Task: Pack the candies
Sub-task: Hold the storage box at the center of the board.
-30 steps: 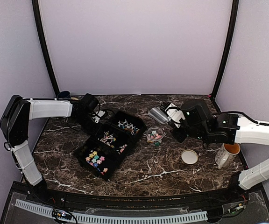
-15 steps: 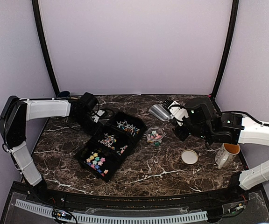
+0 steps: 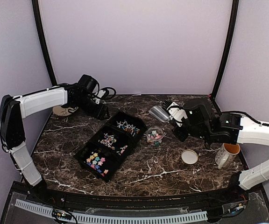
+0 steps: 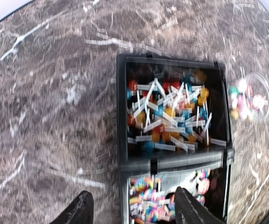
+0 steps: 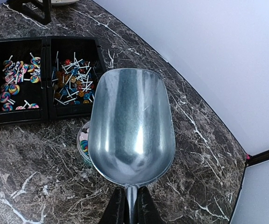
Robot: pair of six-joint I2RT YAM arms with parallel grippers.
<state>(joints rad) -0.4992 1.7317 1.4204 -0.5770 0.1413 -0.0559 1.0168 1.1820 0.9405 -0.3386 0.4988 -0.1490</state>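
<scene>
The candies lie in a black three-part tray (image 3: 135,136): stick lollipops (image 4: 167,116) in the far part, swirled ones (image 3: 109,139) in the middle, bright small sweets (image 3: 96,160) in the near part. More sweets fill a clear cup (image 3: 154,135) right of the tray. My left gripper (image 4: 134,212) hovers open and empty over the tray's back-left side, also in the top view (image 3: 102,112). My right gripper (image 5: 131,211) is shut on the handle of an empty metal scoop (image 5: 132,126), held above and behind the cup (image 5: 82,140).
A round tan lid (image 3: 189,157) lies on the marble right of the cup, and a white mug (image 3: 227,155) stands near the right edge. A cream dish-like object (image 3: 65,110) sits at the back left. Dark poles rise at both back corners.
My left gripper has opened and lifted up and back from the tray's left side, uncovering the cream object. The right arm with the scoop has barely shifted.
</scene>
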